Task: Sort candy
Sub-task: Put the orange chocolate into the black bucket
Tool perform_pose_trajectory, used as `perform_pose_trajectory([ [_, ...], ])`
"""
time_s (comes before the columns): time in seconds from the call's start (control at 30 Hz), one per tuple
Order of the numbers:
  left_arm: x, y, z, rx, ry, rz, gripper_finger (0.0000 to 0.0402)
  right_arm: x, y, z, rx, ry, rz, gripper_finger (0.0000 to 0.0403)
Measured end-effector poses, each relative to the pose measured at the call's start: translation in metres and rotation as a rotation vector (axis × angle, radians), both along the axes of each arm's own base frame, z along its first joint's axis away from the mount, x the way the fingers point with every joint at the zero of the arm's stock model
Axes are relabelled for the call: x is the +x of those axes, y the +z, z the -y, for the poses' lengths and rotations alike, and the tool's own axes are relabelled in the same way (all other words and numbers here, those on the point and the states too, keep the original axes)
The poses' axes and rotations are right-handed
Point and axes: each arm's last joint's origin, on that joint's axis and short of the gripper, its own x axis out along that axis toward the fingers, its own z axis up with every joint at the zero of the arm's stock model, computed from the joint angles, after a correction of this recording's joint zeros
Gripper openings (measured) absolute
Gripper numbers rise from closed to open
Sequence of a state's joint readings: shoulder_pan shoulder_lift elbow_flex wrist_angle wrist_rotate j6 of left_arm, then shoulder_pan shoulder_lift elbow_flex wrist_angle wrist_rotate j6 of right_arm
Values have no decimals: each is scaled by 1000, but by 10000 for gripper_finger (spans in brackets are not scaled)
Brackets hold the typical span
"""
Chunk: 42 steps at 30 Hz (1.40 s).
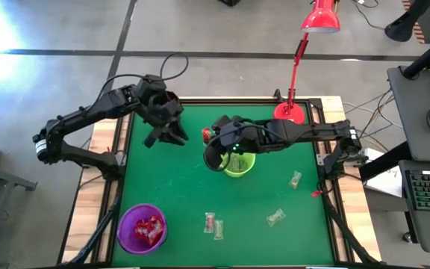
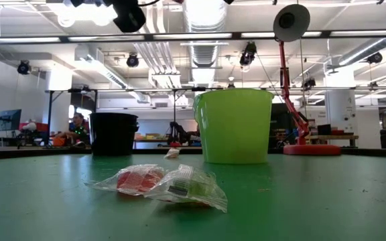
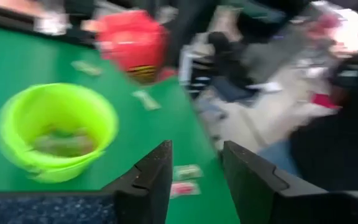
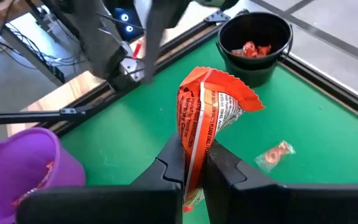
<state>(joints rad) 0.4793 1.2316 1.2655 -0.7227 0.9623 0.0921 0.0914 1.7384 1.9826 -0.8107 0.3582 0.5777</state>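
From above, the left gripper hangs over the far left part of the green surface, its fingers apart and empty. The right gripper sits just beside it, near the green cup, fingers clamped on an orange-red candy packet. A purple cup at the near left holds red candies; loose wrapped candies lie near the front edge, with two more to the right.

At surface height, two wrapped candies lie touching in front, the green cup and a black cup behind them.

The left wrist view (quite blurred) shows its own fingers spread, the green cup beyond.

The right wrist view shows the packet pinched upright, the black cup with red candies beyond.
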Motion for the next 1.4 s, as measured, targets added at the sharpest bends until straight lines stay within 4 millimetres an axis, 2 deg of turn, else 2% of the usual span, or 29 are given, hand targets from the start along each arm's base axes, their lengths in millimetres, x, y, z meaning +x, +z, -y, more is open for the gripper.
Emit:
perform_pose_trajectory([
  [0.13,0,1,1,-26,-38,15,155,1,2,0,-1,5,17,20],
  [0.43,12,6,-6,7,58,66,197,6,8,-2,7,66,97,20],
  [0.6,16,14,-9,2,77,129,199,6,8,-2,6,67,99,20],
  [0.83,19,14,-10,-17,81,129,199,6,9,-1,-12,74,96,20],
  [1.17,40,8,-19,-96,44,159,199,7,10,6,-25,67,98,20],
  [1.4,46,3,-23,-125,25,152,173,6,8,6,-29,68,83,20],
])
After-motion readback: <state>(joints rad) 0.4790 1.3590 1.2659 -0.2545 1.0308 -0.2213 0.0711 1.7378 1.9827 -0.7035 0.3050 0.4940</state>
